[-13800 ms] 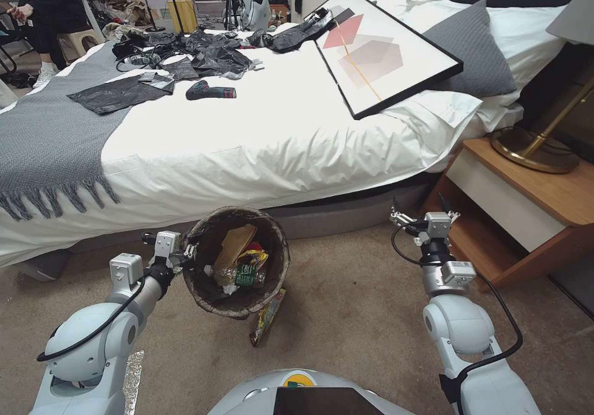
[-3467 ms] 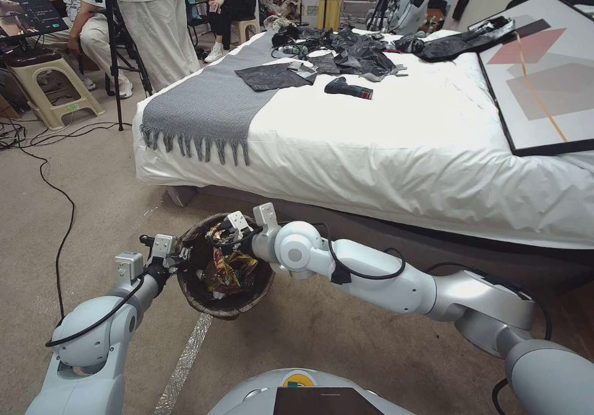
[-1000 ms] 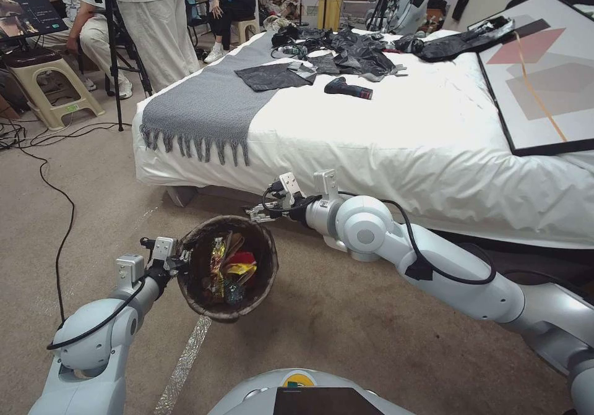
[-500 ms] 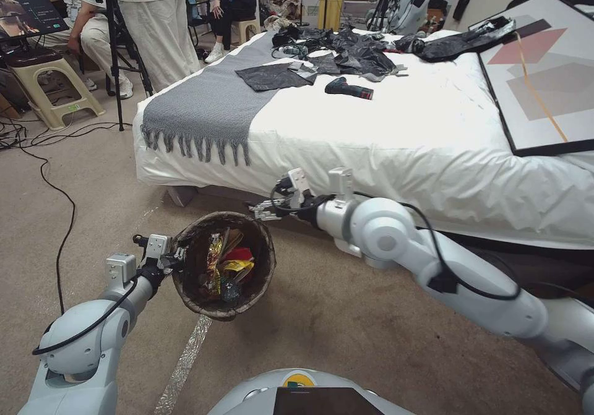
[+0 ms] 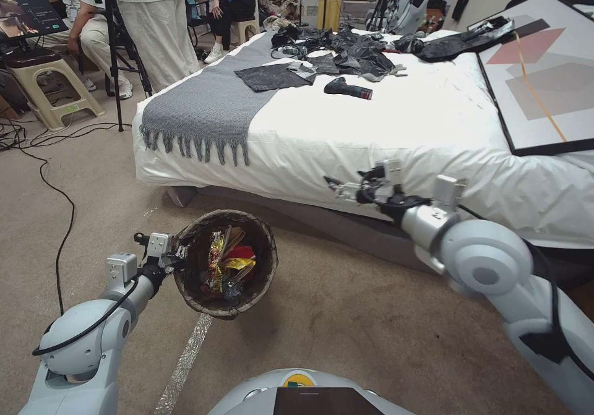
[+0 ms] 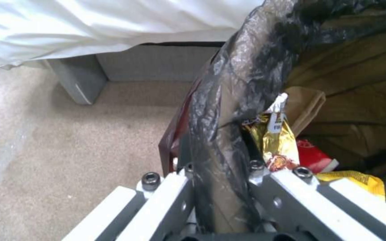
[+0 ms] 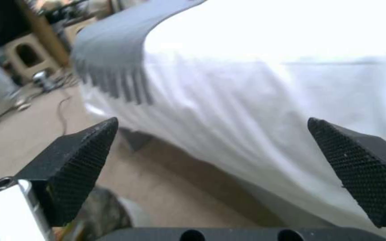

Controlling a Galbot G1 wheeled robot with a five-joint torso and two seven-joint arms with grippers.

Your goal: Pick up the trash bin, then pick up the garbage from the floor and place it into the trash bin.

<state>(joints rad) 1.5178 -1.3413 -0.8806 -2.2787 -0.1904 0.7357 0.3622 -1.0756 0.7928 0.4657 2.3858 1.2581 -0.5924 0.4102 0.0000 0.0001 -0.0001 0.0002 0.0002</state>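
Note:
The trash bin (image 5: 263, 273), a round pail with a dark bag folded over its rim, hangs above the floor (image 5: 346, 334). My left gripper (image 5: 179, 258) is shut on the bin's left rim; the left wrist view shows its fingers (image 6: 291, 187) clamped on the bagged rim (image 6: 229, 110). Inside lies garbage (image 5: 228, 265): a gold wrapper (image 6: 275, 140), a red packet (image 6: 313, 155), a yellow packet (image 6: 354, 177) and a brown paper bag (image 6: 307, 103). My right gripper (image 5: 339, 186) is open and holds nothing, raised in front of the bed's side, right of the bin. Its black pads (image 7: 81, 157) stand wide apart.
A white bed (image 5: 402, 130) with a grey throw (image 5: 204, 106), black bags and a framed picture (image 5: 544, 75) stands just beyond. A cable (image 5: 62, 217) trails on the carpet at left, a pale tape strip (image 5: 185, 359) below the bin. Stools and standing people are at far left.
My right arm has swung from just above the bin away to the right, along the bed's side, its gripper open. The bin and left gripper have barely moved.

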